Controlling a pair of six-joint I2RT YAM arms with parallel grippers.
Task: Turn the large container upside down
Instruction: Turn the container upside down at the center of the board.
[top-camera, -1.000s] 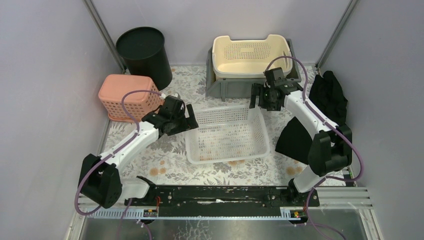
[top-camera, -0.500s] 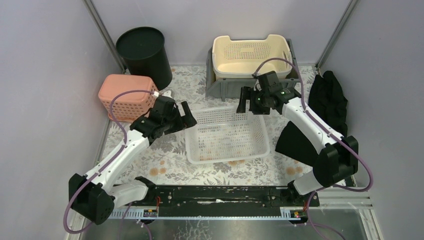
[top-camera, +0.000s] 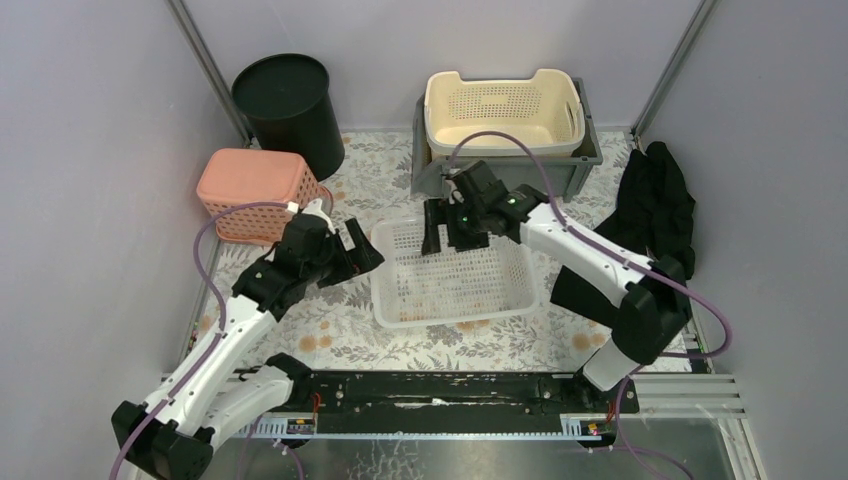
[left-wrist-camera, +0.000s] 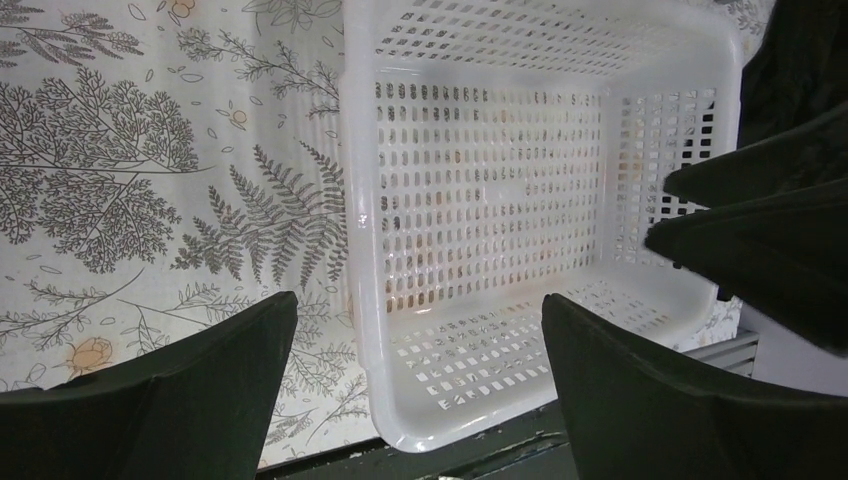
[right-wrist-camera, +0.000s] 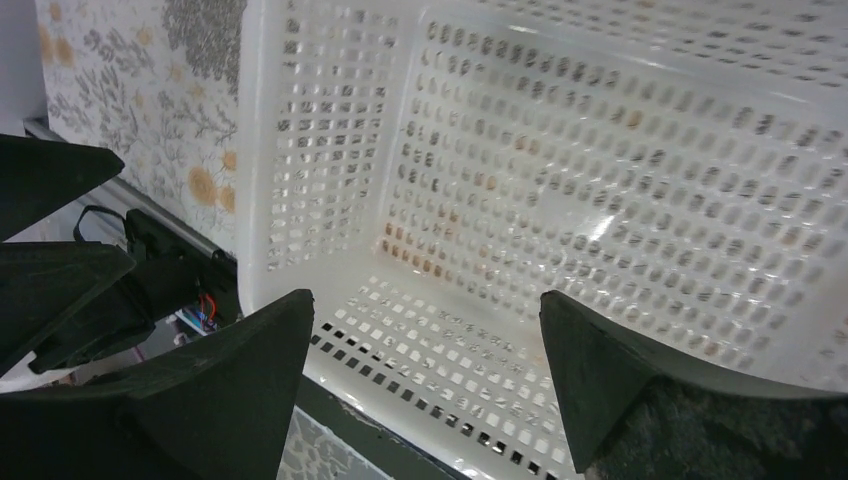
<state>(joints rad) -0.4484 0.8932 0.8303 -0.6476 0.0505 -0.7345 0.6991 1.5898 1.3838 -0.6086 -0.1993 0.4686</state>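
Item 1, my left tool (top-camera: 362, 250): jaws apart, at 9 o'clock rim of large container (top-camera: 455, 290); contact I cannot tell.
Item 2, my right tool (top-camera: 448, 232): jaws apart, above 12 o'clock rim.
Item 3, large container: clear mesh basket, upright, mouth up, mid-counter (top-camera: 330, 330).
Surrounds: salmon basket (top-camera: 250, 185) at 10 o'clock, black cloth (top-camera: 655, 200) at 3 o'clock.

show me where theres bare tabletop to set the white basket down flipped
Bare floral cloth runs between the white basket and the black rail, and behind it between the pink basket and grey crate. The right side is crowded by black cloth.
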